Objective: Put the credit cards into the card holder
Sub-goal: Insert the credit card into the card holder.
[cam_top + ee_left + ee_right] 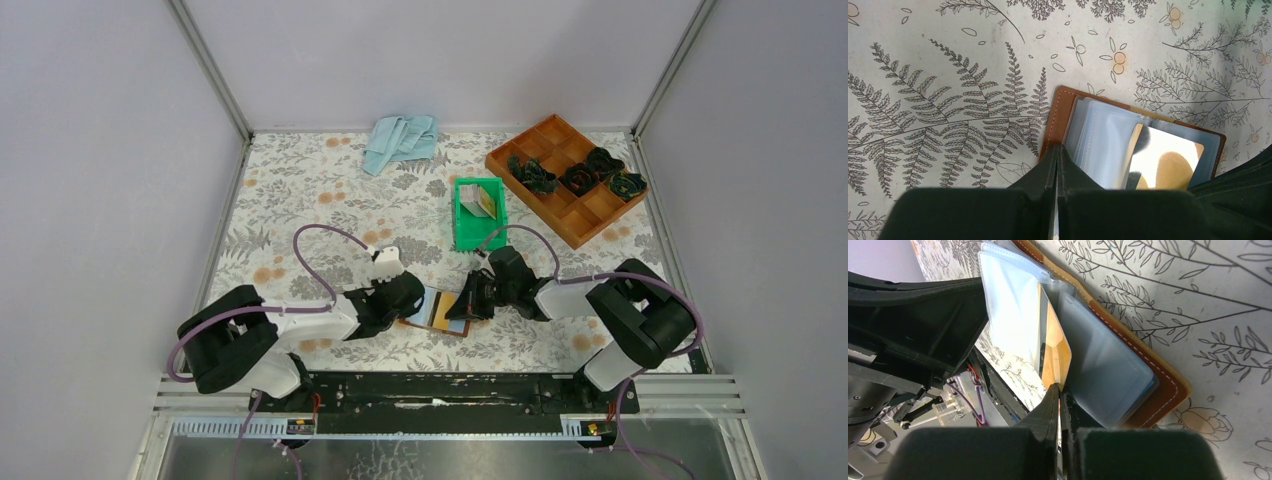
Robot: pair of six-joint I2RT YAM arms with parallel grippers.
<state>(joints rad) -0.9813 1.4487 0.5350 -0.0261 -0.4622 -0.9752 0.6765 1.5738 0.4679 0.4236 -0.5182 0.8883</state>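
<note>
The brown leather card holder (pixel 425 326) lies open on the table between my two grippers, its clear sleeves facing up. My right gripper (pixel 468 300) is shut on a gold-tan credit card (pixel 1054 355), held on edge with its far end among the clear sleeves (pixel 1013 305). The card shows as a shiny rectangle in the left wrist view (pixel 1168 160). My left gripper (pixel 1057 149) is shut, its tips at the holder's left leather edge (pixel 1058 115); I cannot tell if it pinches anything. More cards (pixel 478 201) stand in the green bin.
The green plastic bin (pixel 465 235) sits just behind the holder. An orange-brown wooden tray (pixel 565 215) with dark items stands at the back right. A light blue cloth (pixel 400 140) lies at the back. The left arm (pixel 913 330) is close to the right gripper.
</note>
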